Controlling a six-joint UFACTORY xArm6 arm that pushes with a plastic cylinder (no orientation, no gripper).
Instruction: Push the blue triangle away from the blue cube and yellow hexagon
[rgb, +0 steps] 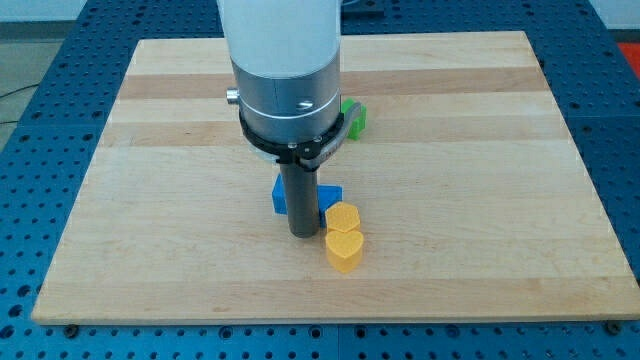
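My tip (303, 234) rests on the wooden board just left of the yellow blocks. A blue block (278, 195) shows left of the rod; its shape is partly hidden. Another blue block (331, 196) shows right of the rod, touching the yellow hexagon (343, 216). I cannot tell which blue piece is the triangle and which the cube. A yellow heart-shaped block (345, 248) lies directly below the hexagon, touching it. The rod stands between the two blue blocks, and the tip sits close to the yellow blocks' left sides.
A green block (355, 116) sits above the group, half hidden behind the arm's white and grey body (285, 70). The wooden board (480, 180) lies on a blue perforated table (620, 120).
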